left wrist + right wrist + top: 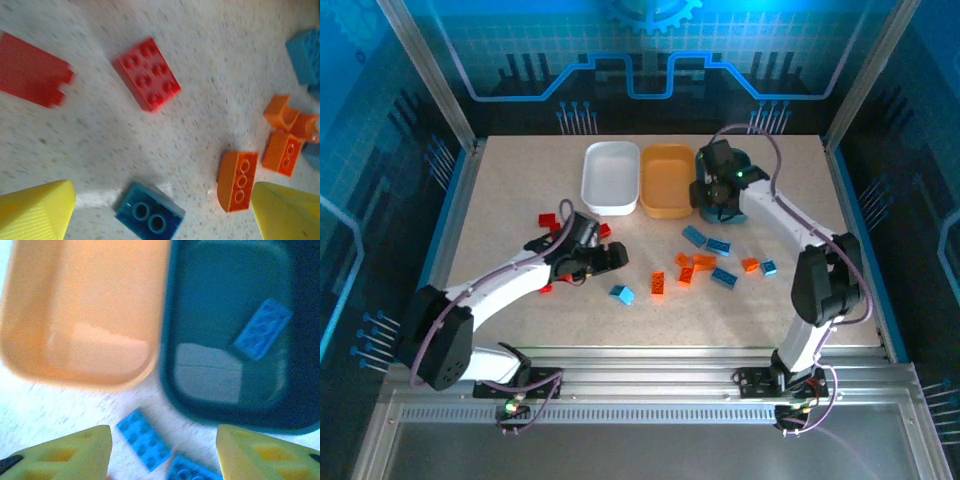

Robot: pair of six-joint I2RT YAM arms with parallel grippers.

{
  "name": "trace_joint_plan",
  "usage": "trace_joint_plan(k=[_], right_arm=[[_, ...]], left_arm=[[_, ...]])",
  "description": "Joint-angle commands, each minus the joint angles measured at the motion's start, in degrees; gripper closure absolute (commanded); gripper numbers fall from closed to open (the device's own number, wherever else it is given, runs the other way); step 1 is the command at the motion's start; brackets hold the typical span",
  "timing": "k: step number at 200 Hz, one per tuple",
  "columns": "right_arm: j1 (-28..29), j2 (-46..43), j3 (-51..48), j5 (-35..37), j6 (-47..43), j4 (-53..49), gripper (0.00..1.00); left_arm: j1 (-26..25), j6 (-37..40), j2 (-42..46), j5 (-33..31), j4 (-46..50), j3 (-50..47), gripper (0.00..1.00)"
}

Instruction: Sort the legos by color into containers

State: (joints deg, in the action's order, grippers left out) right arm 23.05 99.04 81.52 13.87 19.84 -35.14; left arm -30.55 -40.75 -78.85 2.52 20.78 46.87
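Tubs (610, 178) in a row, one brick (263, 329) in rightmost tub (215, 295), loose bricks (705, 262) in front

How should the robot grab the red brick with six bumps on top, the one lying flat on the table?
Take the red brick by its two long sides, coming straight down from above. It lies flat with its studs up, so the top gives nothing to pinch, while the long sides are flat and parallel. Bare table lies all round it, so the jaws should probably fit on both sides if turned to match its slant.

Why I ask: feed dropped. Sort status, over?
Left claw open, empty, above light-blue plastic brick. Right claw open over dark teal plastic tub; light-blue plastic brick inside. Nothing blocking.
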Motion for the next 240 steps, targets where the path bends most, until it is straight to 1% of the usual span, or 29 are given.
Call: trace_joint_plan(k=[1,14,28,40,49,57,68,82,95,108,125,167,179,189,207,221,231,240], right_arm=[[2.53,-2.33,-8.02,-3.52,-0.19,1.99,0.43],[4.81,-4.26,-10.94,-4.11,-2.17,2.44,0.43],[7.71,-6.35,-13.4,-7.07,-4.76,2.8,0.42],[11.32,-8.15,-15.03,-8.8,-6.87,3.14,0.39],[14.58,-9.05,-15.74,-9.83,-8.28,3.08,0.36],[17.63,-9.3,-15.92,-10.08,-9.35,2.89,0.34],[21.52,-8.74,-15.66,-11.14,-10.42,2.86,0.33],[25.96,-6.79,-15.01,-12.37,-11.04,3.26,0.31],[29.3,-3.94,-13.94,-12.89,-11.08,3.91,0.29],[31.29,-0.57,-12.07,-13.39,-10.93,3.98,0.28],[32.79,3.57,-9.62,-13.41,-10.74,4.37,0.27],[33.1,10.67,-5.12,-14.73,-12.21,4.39,0.26],[33.08,12.34,-4.44,-14.61,-12.6,4.08,0.29],[33.1,13.62,-3.56,-14.28,-12.72,3.29,0.35],[33.09,14.46,-3.32,-12.74,-12.55,3.21,0.49],[33.11,13.83,-3.47,-10.85,-12.43,3.16,0.65],[32.97,12.53,-4.22,-10.21,-12.46,3.8,0.7],[32.77,11.21,-4.53,-9.18,-12.21,3.86,0.72]], left_arm=[[-4.95,-3.92,0.05,-3.62,4.07,0.97,0.08],[-7.32,-9.2,1.44,-5.79,4.12,-1.27,0.07],[-7.68,-14.8,3.74,-7.13,4.12,-4.1,0.07],[-7.44,-16.96,6.7,-9.02,4.13,-6.16,0.04],[-6.36,-17.41,9.0,-10.5,4.7,-7.1,0.02],[-4.55,-17.11,10.73,-10.44,4.77,-7.76,0.01],[-0.93,-16.38,12.37,-8.26,4.45,-8.6,0.01],[5.93,-15.13,13.68,-3.86,4.0,-9.45,0.01],[10.81,-13.95,15.4,-1.23,3.25,-10.25,0.01],[13.82,-12.93,17.58,-0.42,3.1,-10.48,0.01],[15.78,-11.9,20.33,0.24,3.23,-10.49,0.01],[16.39,-11.77,23.35,2.62,2.79,-12.69,0.01],[16.48,-11.94,24.18,2.75,2.83,-13.58,0.01],[16.57,-12.05,24.92,2.76,2.7,-14.21,0.01],[16.66,-11.98,25.68,2.85,2.44,-14.87,0.01],[16.75,-11.82,25.59,2.98,2.23,-14.73,0.01],[16.83,-11.77,25.41,3.19,1.89,-14.58,0.01],[16.83,-11.76,25.09,3.36,1.71,-14.29,0.01]])
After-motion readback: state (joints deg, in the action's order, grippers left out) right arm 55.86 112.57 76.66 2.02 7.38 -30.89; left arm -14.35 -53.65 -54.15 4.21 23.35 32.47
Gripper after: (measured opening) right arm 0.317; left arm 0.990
